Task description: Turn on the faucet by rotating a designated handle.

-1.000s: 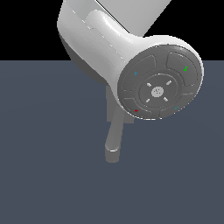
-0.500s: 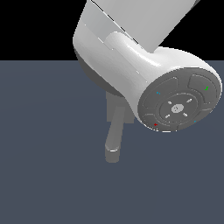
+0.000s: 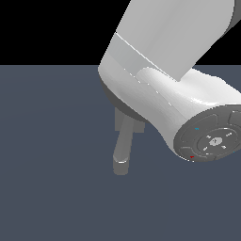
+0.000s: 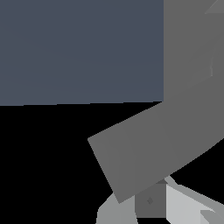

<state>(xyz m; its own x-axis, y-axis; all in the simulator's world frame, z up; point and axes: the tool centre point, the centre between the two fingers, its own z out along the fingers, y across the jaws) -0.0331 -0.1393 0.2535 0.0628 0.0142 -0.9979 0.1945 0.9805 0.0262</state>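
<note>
In the exterior view the grey faucet (image 3: 123,149) shows its thick rounded spout pointing toward the camera, with a bit of the back plate (image 3: 119,118) behind it. My white arm (image 3: 160,89) covers the rest, so the hub and handle are hidden there. The wrist view is very close: a flat straight grey bar, apparently the handle (image 4: 148,151), slants out from a broad grey faucet part (image 4: 192,48). Pale pieces of my gripper (image 4: 151,209) sit right at the bar's near end. Their fingers (image 4: 183,205) are cut off by the frame, so their spacing is unreadable.
The faucet stands on a plain dark blue-grey floor (image 3: 52,188). Black background lies beyond it. The arm's round end cap (image 3: 212,139) hangs at the exterior view's right, beside the spout.
The arm has swung toward the exterior view's right and downward, closer to the camera. The faucet's spout sits where it was.
</note>
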